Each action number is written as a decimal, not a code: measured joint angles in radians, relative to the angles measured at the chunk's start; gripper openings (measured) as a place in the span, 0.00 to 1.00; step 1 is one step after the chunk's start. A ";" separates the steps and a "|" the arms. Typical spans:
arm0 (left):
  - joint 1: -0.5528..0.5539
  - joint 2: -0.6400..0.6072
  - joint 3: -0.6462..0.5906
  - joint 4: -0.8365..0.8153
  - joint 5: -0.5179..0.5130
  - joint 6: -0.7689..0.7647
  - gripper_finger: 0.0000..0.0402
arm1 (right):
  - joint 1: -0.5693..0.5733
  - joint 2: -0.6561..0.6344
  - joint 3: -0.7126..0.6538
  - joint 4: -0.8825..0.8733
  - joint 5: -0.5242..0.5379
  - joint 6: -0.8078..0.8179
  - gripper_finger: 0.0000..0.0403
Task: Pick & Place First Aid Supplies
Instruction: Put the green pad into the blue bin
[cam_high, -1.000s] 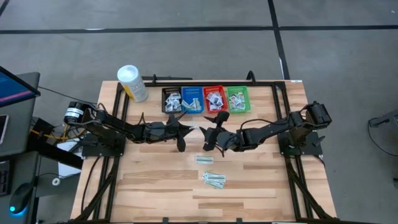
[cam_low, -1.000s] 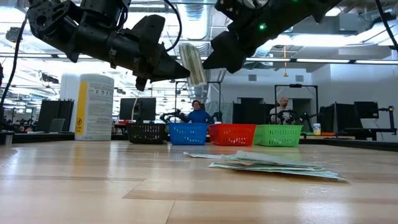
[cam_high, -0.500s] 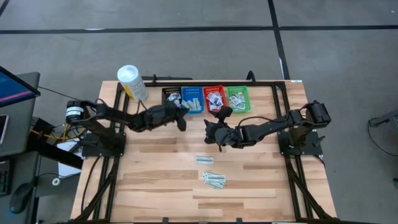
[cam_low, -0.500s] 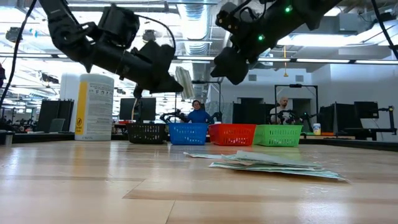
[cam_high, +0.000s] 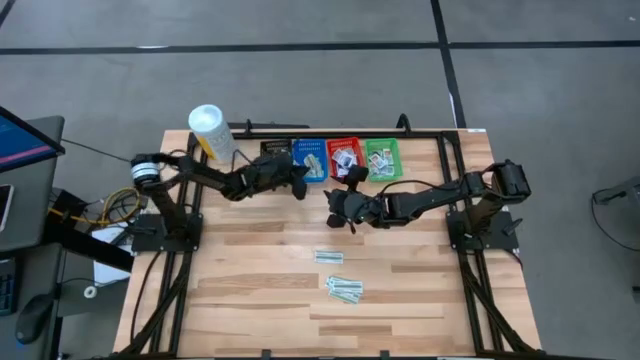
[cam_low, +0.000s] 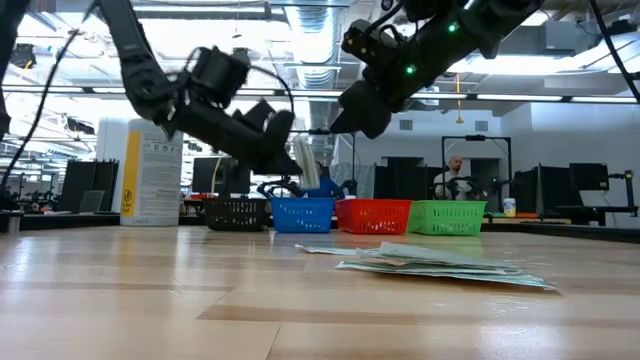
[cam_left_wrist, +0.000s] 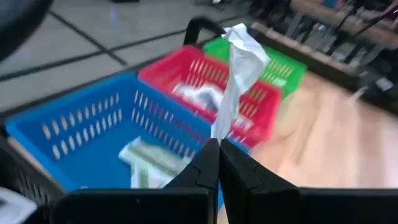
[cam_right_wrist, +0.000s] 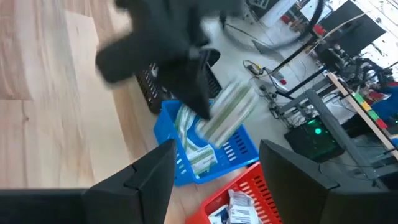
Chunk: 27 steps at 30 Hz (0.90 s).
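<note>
Starting at the left of my table, the tall white tub with the yellow label stands at the back corner. Next to it runs the row of baskets: black basket, blue basket, red basket and green basket, side by side along the far edge. My left gripper is up in the air at the front of the blue basket, its fingers pinched together on a pale-green strip; in the left wrist view that strip stands up from the fingertips with the blue and red baskets behind it, and more strips lie inside the blue basket. The low view shows the same strip hanging just above the blue basket's rim. To the right of it, my right gripper is held off the table in front of the red basket, fingers spread apart with nothing between them. I can see white packets in the red, green and black baskets. Nearer me, well apart from the baskets, a single strip lies flat on the wood, and just beyond it toward the front edge sits a small pile of strips.
</note>
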 joint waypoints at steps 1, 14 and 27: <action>0.000 0.029 0.007 0.005 -0.005 -0.003 0.02 | 0.000 0.000 0.000 0.003 0.000 0.000 0.56; 0.000 0.083 0.009 0.053 -0.007 -0.006 0.03 | -0.005 0.000 0.000 0.011 0.000 -0.008 0.55; 0.000 0.064 0.008 0.048 -0.007 -0.009 0.25 | -0.011 0.000 0.000 0.009 0.000 -0.008 0.56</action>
